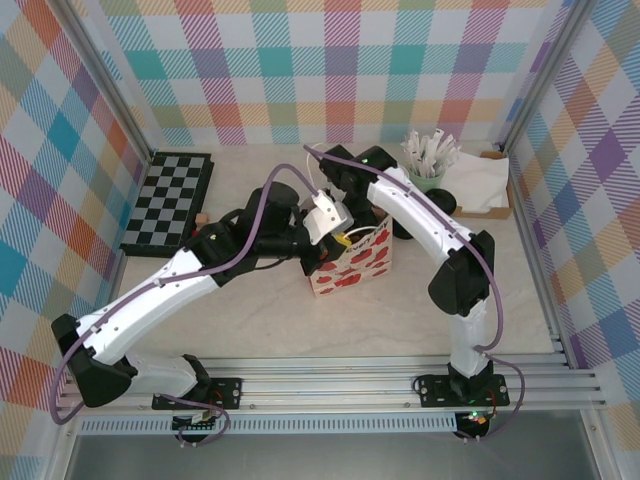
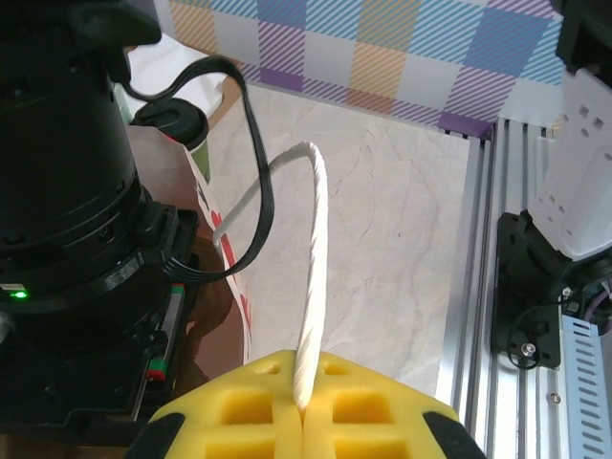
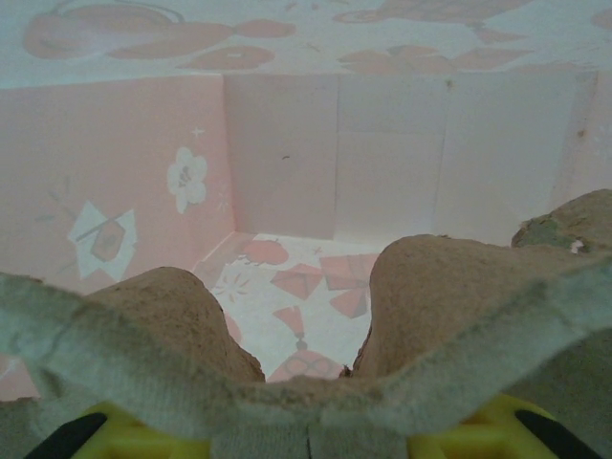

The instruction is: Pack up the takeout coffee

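A white paper bag with red prints (image 1: 352, 262) stands mid-table. My left gripper (image 2: 304, 411) is shut on the bag's white twisted rope handle (image 2: 316, 239), and it is raised above the bag's opening. My right gripper (image 3: 308, 438) is down inside the bag, holding a brown pulp cup carrier (image 3: 430, 287). The bag's plain floor (image 3: 306, 287) lies below the carrier. The takeout coffee (image 2: 176, 120), dark green with a black lid, stands on the table just to the right of the bag.
A chessboard (image 1: 168, 200) lies at the back left. A pale-green cup of white-wrapped sticks (image 1: 428, 160) and a cardboard box of white napkins (image 1: 482, 183) stand at the back right. An aluminium rail (image 1: 350, 375) runs along the near edge.
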### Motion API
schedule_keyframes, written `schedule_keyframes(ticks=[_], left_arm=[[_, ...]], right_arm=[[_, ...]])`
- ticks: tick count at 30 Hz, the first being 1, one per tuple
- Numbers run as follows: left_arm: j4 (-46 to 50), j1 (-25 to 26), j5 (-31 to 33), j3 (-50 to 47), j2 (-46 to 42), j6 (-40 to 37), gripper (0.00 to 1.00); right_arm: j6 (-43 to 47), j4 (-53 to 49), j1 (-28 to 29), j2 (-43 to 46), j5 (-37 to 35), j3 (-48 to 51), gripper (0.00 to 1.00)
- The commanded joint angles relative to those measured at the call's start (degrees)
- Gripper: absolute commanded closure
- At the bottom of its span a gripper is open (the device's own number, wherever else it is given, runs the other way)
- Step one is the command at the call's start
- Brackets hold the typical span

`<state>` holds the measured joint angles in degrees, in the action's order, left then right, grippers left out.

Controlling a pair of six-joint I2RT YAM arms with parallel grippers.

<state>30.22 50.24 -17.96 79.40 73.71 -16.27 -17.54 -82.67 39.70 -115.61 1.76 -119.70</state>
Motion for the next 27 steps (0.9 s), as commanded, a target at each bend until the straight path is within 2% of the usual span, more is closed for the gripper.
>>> schedule_keyframes(ticks=[1, 9, 19, 27], left_arm=[[0.60, 0.87, -2.32, -0.18, -2.79, -2.10, 1.00], [3.04, 0.85, -7.03, 1.36, -2.14, -5.11, 1.00], [6.05, 1.84, -10.92, 4.50, 3.56, -6.25, 0.97], [4.56, 1.10, -11.79, 2.43, -0.83, -9.39, 0.96]], right_arm=[[-0.61, -2.29, -0.15, -0.93, -1.32, -0.99, 0.66], [-1.22, -1.70, -0.15, -2.01, -1.76, 0.78, 0.66], [-2.38, -0.32, -0.15, -3.21, -0.53, 3.38, 0.66], [-2.15, 2.08, -0.23, -2.15, -1.80, 7.72, 0.67]])
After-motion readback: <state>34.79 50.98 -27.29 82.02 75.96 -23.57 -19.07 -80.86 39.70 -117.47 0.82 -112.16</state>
